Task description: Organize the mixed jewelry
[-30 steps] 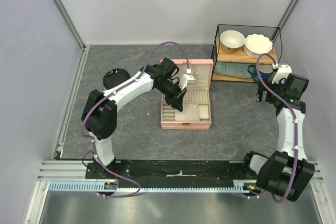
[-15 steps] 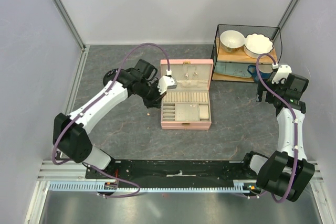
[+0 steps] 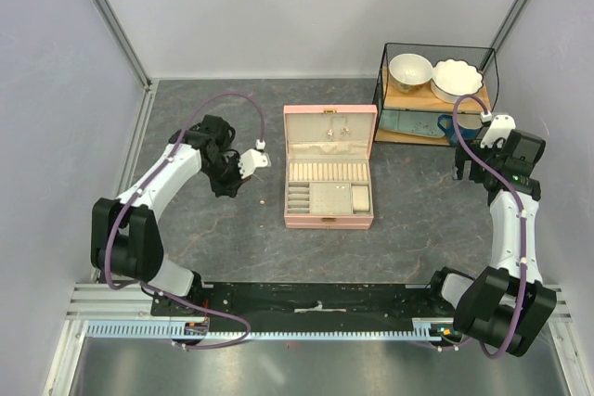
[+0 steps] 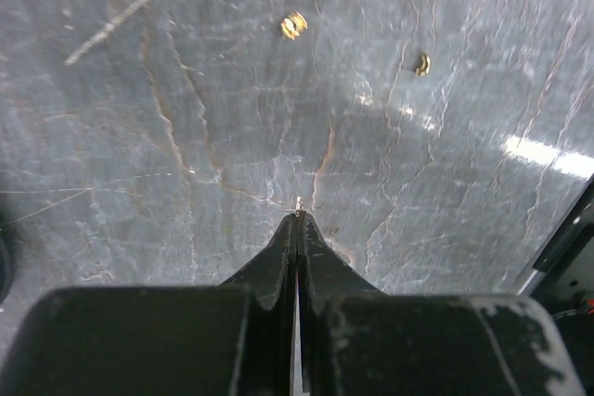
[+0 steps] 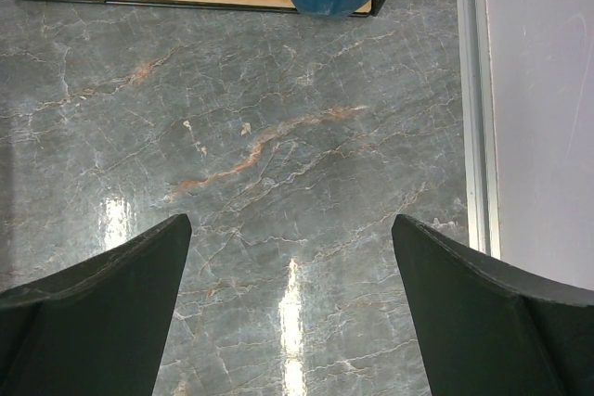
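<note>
Pink box [image 3: 329,222], gold jewelry pieces [image 4: 293,25], grey rust-veined marbled table [image 3: 418,220].

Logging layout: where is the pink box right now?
Top view: the pink box sits open mid-table, right of the left end effector, left of the wire rack.

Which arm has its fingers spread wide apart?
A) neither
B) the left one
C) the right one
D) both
C: the right gripper shows a wide gap between its fingers, while the left gripper has its fingers pressed together.
</note>
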